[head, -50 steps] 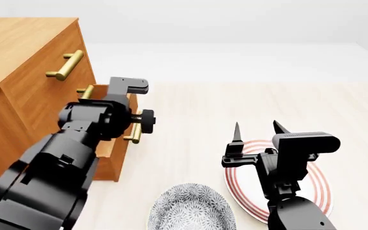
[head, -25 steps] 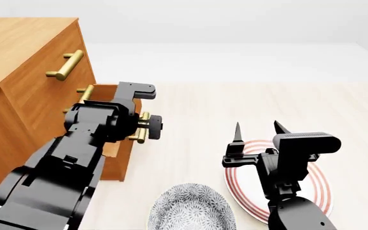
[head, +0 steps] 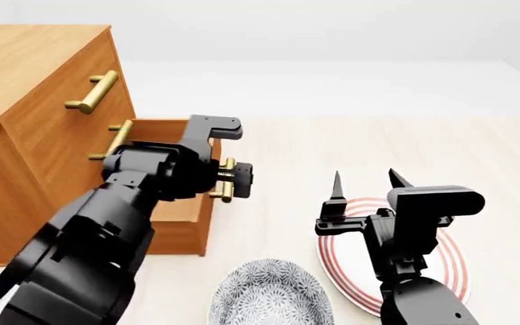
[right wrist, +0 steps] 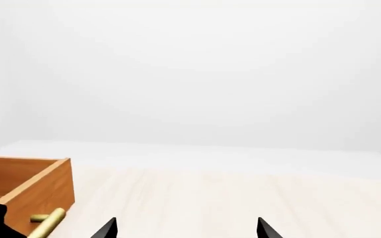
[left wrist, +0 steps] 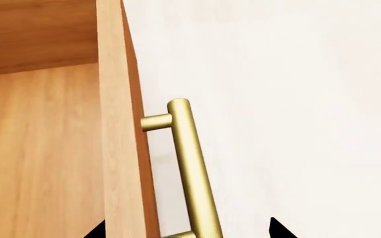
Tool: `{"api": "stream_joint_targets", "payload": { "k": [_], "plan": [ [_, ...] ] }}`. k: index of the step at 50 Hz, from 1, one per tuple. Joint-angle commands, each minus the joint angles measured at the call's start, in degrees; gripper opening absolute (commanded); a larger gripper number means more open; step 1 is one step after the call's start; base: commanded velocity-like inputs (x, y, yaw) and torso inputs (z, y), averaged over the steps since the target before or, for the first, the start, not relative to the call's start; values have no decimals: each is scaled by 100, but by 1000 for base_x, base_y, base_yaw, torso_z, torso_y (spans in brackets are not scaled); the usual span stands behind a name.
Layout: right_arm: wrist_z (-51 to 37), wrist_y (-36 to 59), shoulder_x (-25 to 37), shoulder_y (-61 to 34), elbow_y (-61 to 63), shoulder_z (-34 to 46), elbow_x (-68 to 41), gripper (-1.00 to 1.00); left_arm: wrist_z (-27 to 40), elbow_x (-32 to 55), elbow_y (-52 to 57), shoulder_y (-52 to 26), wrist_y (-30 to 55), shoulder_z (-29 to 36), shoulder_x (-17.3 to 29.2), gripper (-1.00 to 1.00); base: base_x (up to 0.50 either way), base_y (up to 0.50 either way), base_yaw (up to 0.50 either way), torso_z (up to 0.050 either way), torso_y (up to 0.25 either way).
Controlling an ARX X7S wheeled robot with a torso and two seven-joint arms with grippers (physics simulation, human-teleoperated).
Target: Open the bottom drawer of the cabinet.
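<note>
The cabinet (head: pixel 34 74) stands at the left in the head view. Its bottom drawer (head: pixel 181 230) is pulled partly out, and its brass bar handle (head: pixel 227 181) shows beside my left wrist. My left gripper (left wrist: pixel 185 230) is open, with one fingertip (left wrist: pixel 96 231) inside the drawer front (left wrist: pixel 121 148) and the other (left wrist: pixel 277 229) outside the handle (left wrist: pixel 190 158), so the jaws straddle both. My right gripper (head: pixel 364 186) is open and empty above the plate. The drawer (right wrist: pixel 38 183) also shows in the right wrist view.
A red-ringed plate (head: pixel 449 264) lies under my right arm. A patterned bowl (head: pixel 269 294) sits at the front middle. The top drawer's handle (head: pixel 93 91) and the middle drawer's handle (head: pixel 116 139) show above; both drawers are closed. The floor runs pale to the right.
My left gripper has moved right, away from the cabinet, and the bottom drawer has slid further out with it. The right arm has not moved.
</note>
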State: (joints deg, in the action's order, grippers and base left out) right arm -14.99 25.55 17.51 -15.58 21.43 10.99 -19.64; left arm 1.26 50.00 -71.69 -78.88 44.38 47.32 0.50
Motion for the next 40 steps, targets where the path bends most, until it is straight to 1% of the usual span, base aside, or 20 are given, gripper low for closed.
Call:
{"api": "stream_joint_targets", "payload": {
  "k": [1,8,13,18,26,28,29,30,32,33,36,40],
  "plan": [
    [-25,10,24,-2,37,13,-25,100,91,1721,219,-36,-246,1211,-48,100,0,0,0,0,0],
    [-46,10,47,29,77,-1,-44,100,175,2865,324,-86,-548,2301,-49,100,0,0,0,0,0],
    [-50,-4,53,32,62,10,-47,100,155,3409,292,-155,-723,2854,-49,100,0,0,0,0,0],
    [-55,-22,54,31,45,22,-49,100,131,3764,270,-215,-846,3212,-48,100,0,0,0,0,0],
    [-74,-24,71,36,45,24,-61,100,113,4094,287,-278,-1030,3568,-47,100,0,0,0,0,0],
    [-75,-19,74,33,52,30,-66,100,178,4027,324,-313,-1342,3597,-41,100,0,0,0,0,0],
    [-77,-15,76,30,55,30,-71,100,312,4023,666,-326,-1622,3508,122,100,0,0,0,0,0],
    [-81,-5,80,25,64,28,-76,100,872,3983,1401,-337,-2027,3379,491,100,0,0,0,0,0],
    [-87,4,86,21,74,32,-79,100,1207,3978,2083,-330,-2305,3251,828,100,0,0,0,0,0],
    [-88,8,88,18,82,34,-82,100,1785,3844,2412,-383,-2528,3238,1000,100,0,0,0,0,0],
    [-91,1,85,8,66,43,-83,100,2101,3883,3343,-411,-2775,3041,1456,100,0,0,0,0,0],
    [-101,21,94,-12,82,55,-89,100,2379,3886,4350,-420,-3010,2858,1938,100,0,0,0,0,0]
  ]
}}
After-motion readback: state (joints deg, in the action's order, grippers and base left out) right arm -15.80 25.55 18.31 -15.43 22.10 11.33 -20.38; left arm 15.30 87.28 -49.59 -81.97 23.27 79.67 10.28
